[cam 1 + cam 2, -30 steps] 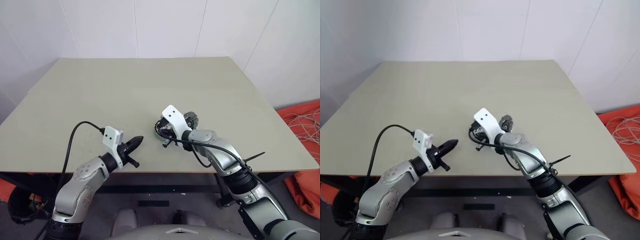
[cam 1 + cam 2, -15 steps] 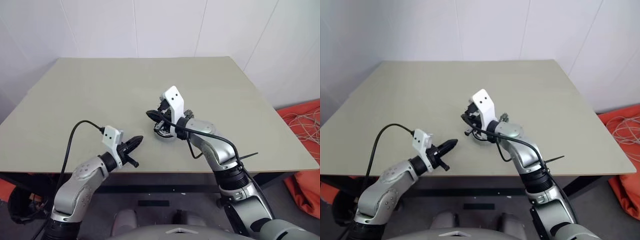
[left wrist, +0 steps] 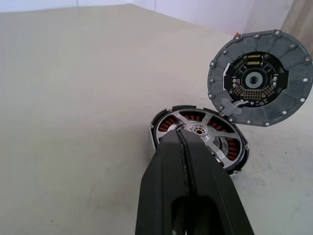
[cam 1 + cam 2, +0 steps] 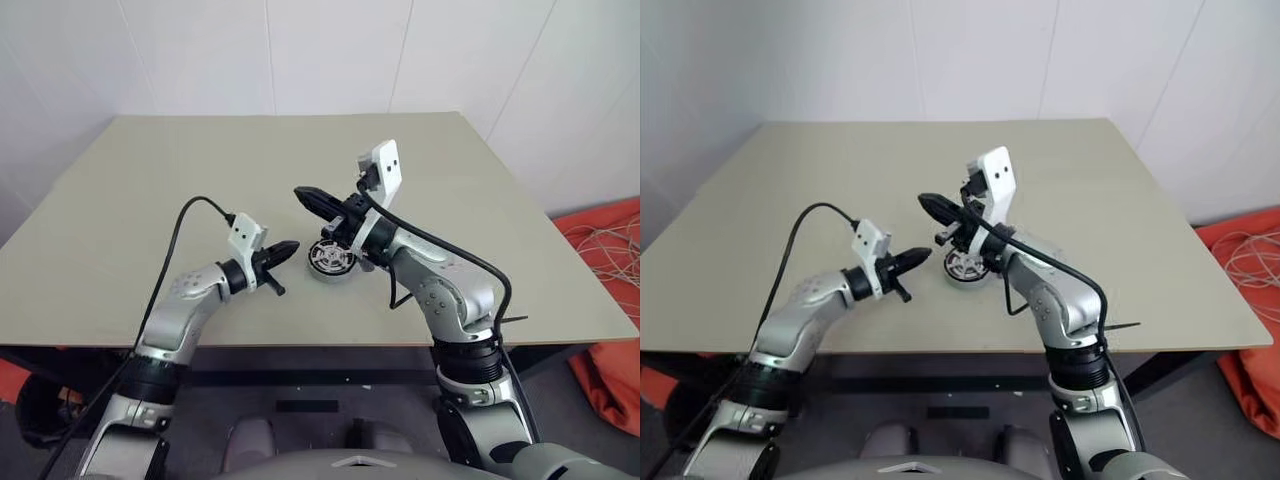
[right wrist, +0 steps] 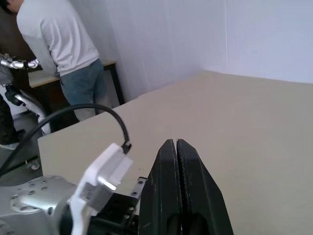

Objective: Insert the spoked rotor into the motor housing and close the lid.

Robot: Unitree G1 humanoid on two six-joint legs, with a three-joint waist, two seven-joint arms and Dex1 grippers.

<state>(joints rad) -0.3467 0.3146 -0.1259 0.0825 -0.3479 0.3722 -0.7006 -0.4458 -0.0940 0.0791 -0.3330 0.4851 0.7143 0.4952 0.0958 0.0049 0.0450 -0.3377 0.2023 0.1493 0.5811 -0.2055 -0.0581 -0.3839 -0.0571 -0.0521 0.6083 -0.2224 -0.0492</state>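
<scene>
my left jaws (image 3: 182,142) are pressed together with nothing in them, low over the desk (image 4: 150,200) and pointing straight at the motor housing (image 3: 198,139), which sits just beyond their tip. the spoked rotor (image 3: 203,131) already lies flat in it: silver spokes and hub, with the coppery windings showing between them. so i judge the insertion done and only the closing left.

the lid (image 3: 260,78) stands tilted up on edge just behind the housing, on its right-hand side, its inner face with the dark circuit centre turned toward my left wrist. its lower rim looks to meet the housing's far edge, though i cannot tell whether it truly touches. that is the relation that matters: the lid has to tip forward and down onto the housing.

my right jaws (image 4: 308,197) are also shut and empty, raised above the housing and pointing toward my left side, well clear of the desk. the left jaws are nearer the housing at desk level; the right ones are nearer the lid's upper edge, so i would expect them to do the pushing.

there is open desk all round the parts, but the near edge is not far, so a hard shove toward me could slide them off.
</scene>
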